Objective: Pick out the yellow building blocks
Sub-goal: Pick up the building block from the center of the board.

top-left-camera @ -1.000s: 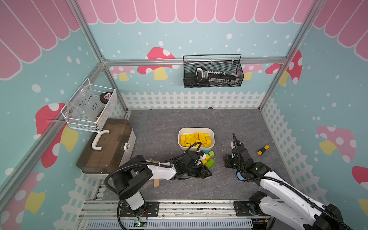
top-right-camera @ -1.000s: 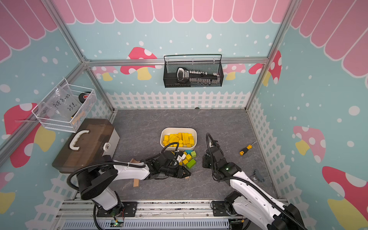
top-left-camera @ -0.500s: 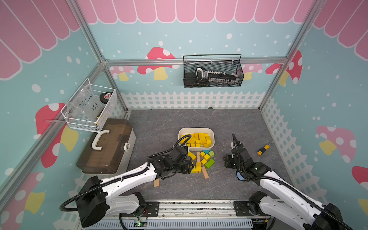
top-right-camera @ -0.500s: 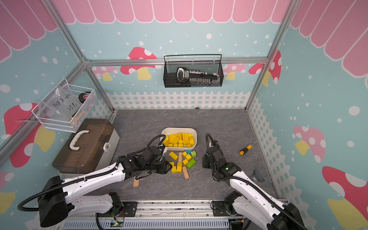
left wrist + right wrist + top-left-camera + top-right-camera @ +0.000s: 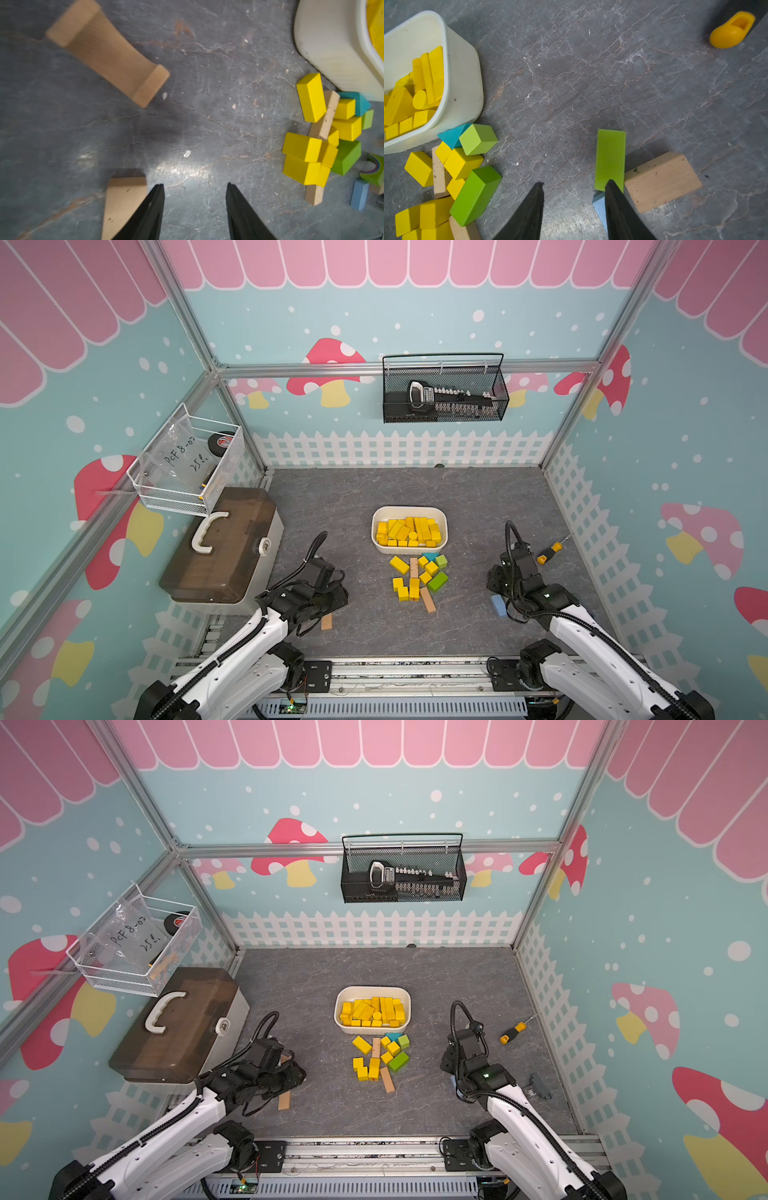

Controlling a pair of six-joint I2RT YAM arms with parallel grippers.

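Your grey tabletop (image 5: 478, 497) carries a brown case (image 5: 220, 547) along its left side and a white tub (image 5: 409, 509) near the middle. Most of the yellow building blocks (image 5: 409, 531) lie inside that tub. The others lie loose on the tabletop just in front of it, touching tan bars (image 5: 414, 568) and green blocks (image 5: 437, 581) (a teal one (image 5: 430, 556) sits right by the tub wall). Your left pincer (image 5: 194, 184) is spread over bare tabletop with nothing between its fingers. It is well apart from the loose blocks, with a tan piece (image 5: 124, 197) just beside one finger. Your right pincer (image 5: 574, 182) is spread as well and grips nothing. A flat green slab (image 5: 610, 158) and a tan block (image 5: 660, 180) lie just beside one of its fingers. A yellow-handled screwdriver (image 5: 548, 549) lies near the right wall.
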